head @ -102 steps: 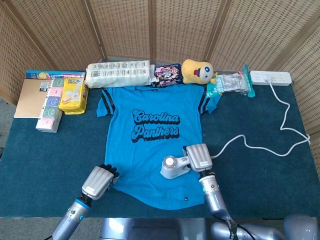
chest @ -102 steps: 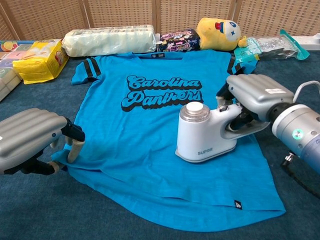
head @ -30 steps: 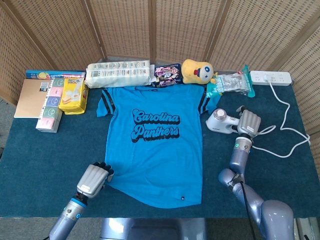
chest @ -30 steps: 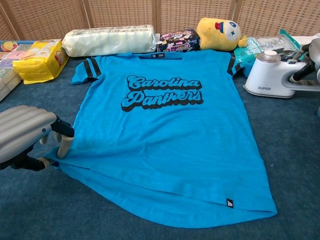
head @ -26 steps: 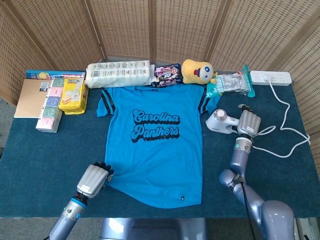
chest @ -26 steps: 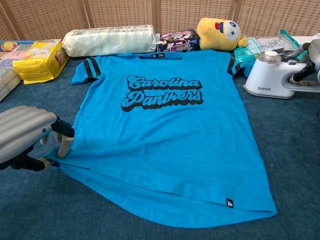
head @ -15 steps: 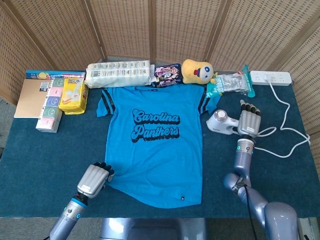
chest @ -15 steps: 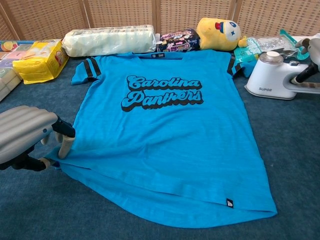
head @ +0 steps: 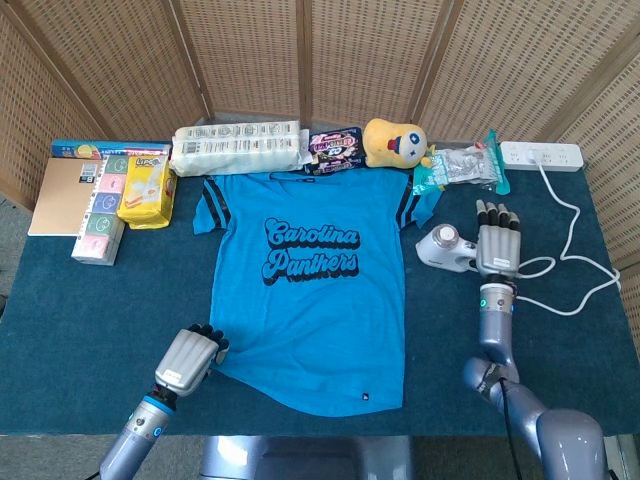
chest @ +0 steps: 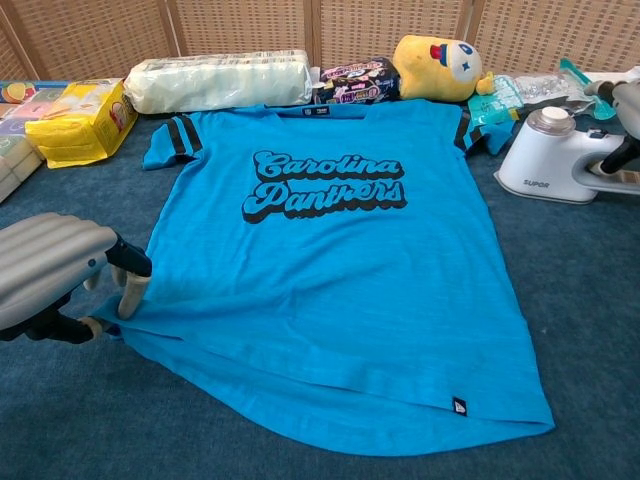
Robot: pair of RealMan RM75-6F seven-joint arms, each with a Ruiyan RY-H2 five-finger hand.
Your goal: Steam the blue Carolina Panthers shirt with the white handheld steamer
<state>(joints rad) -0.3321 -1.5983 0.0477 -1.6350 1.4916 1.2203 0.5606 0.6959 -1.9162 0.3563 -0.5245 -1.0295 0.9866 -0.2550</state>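
Observation:
The blue Carolina Panthers shirt (head: pixel 308 290) (chest: pixel 330 260) lies flat in the middle of the table, print up. The white handheld steamer (head: pixel 445 248) (chest: pixel 555 155) stands on the cloth just right of the shirt's right sleeve. My right hand (head: pixel 497 240) is beside its handle with fingers stretched straight out, gripping nothing; the chest view shows only its edge (chest: pixel 626 95). My left hand (head: pixel 192 358) (chest: pixel 55 272) is at the shirt's lower left hem, fingers curled, pinching the hem edge between fingertips (chest: pixel 133 290) and thumb.
Along the back edge stand a yellow pack (head: pixel 146 190), a long wrapped roll pack (head: pixel 237 147), snack bags (head: pixel 333 148), a yellow plush toy (head: pixel 393 142) and a clear bag (head: pixel 463 165). A power strip (head: pixel 541 154) and white cord (head: pixel 565 265) lie right of the steamer.
My right hand has carried the steamer off the shirt, set it down to the right, and now its fingers have straightened off the handle. The left hand has stayed at the hem.

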